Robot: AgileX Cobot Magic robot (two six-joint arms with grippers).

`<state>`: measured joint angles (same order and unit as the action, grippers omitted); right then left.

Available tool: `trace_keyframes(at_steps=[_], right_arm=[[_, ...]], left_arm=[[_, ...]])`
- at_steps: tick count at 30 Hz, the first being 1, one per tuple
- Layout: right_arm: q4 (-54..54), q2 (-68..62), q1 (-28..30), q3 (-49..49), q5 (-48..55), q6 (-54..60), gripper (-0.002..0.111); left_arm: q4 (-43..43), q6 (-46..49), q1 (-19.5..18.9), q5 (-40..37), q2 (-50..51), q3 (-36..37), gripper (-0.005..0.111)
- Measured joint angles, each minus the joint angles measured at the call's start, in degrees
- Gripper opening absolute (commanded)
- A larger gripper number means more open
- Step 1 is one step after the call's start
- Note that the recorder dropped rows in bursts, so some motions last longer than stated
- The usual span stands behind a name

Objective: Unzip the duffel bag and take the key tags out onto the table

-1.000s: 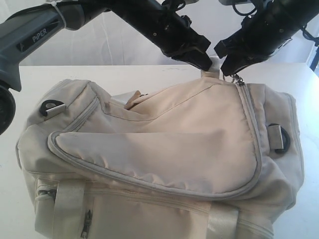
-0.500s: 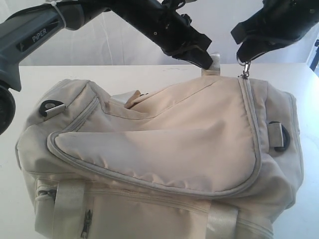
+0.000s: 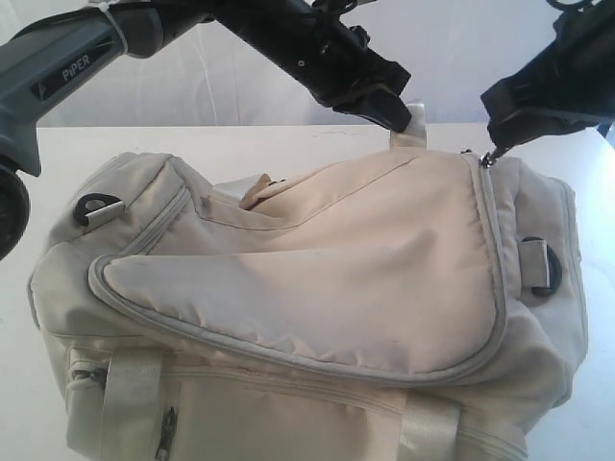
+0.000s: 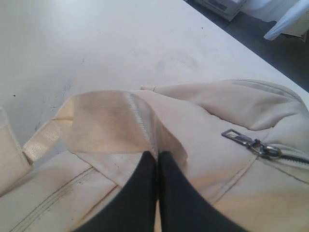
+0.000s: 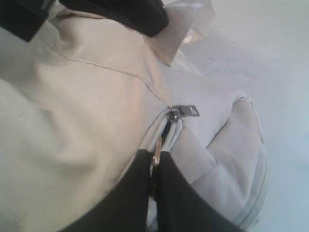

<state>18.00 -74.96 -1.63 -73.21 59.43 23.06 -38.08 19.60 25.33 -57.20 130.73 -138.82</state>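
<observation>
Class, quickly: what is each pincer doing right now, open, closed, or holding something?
Left pincer: closed on the fabric tab of the duffel bag.
Right pincer: closed on the metal zipper pull.

Right end effector [image 3: 494, 146] dragged zipper pull [image 3: 488, 159] rightward along duffel bag [image 3: 336, 259].

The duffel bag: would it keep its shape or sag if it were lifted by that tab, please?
Probably floppy: the duffel bag creases and tents where the left gripper pinches its tab. Likely to sag, not tip, sitting broad and low on the table.
</observation>
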Motion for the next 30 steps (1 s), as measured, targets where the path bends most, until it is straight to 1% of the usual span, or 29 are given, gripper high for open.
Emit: trace_keyframes(at_steps=[16,30], right_arm=[[3.48,13.8,0.0,13.6,-0.93,-0.11,0.0],[8.58,25.71,0.0,25.01,3.02,-0.23,0.0]], left_arm=[[0.61,-1.04,0.0,0.51,0.0,0.0,0.0],[1.34,-1.33,0.0,1.09,0.0,0.0,0.0]])
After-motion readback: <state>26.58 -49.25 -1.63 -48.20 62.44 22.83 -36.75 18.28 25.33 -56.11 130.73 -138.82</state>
